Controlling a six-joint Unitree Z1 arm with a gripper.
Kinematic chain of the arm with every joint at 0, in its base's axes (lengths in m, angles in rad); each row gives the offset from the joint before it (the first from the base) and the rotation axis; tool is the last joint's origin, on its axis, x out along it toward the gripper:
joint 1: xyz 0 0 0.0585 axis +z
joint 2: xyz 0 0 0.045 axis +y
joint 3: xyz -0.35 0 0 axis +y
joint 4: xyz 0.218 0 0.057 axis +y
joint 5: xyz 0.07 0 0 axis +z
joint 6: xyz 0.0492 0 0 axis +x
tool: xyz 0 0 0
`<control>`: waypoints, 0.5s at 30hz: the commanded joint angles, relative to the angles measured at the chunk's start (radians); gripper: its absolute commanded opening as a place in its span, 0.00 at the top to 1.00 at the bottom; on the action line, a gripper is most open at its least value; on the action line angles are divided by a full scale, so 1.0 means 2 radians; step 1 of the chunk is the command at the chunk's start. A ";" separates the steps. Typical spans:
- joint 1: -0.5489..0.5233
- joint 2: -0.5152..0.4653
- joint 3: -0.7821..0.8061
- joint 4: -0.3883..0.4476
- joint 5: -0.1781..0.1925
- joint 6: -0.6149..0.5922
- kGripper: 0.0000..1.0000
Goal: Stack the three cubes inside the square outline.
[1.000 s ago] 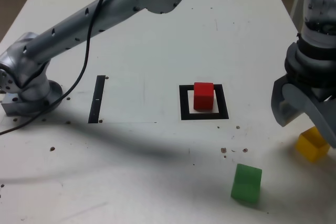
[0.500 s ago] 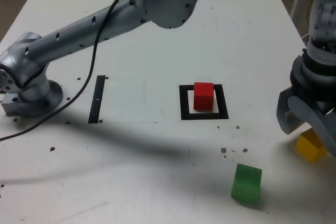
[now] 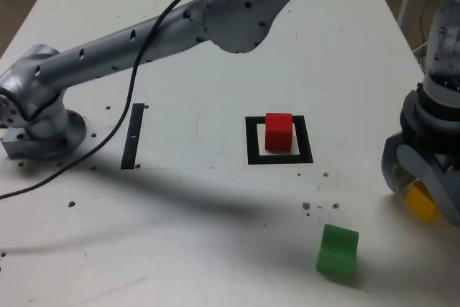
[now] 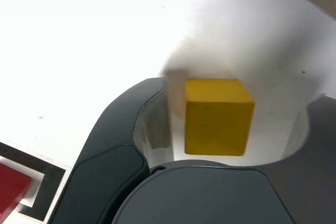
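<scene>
Currently we log: claw jaws apart, straddling yellow cube | red cube inside square outline | green cube on desk.

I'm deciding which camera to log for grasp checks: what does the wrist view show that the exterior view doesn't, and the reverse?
Only the wrist view shows the small matte yellow cube whole, sitting between the open grey gripper's fingers with gaps on both sides.

Only the exterior view shows the small matte green cube, the narrow black strip and the arm's base.

Both show the small matte red cube inside the flat black square outline, the yellow cube, and the gripper.
</scene>
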 commanded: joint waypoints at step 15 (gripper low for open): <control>-0.009 0.007 -0.011 -0.002 0.007 -0.006 0.62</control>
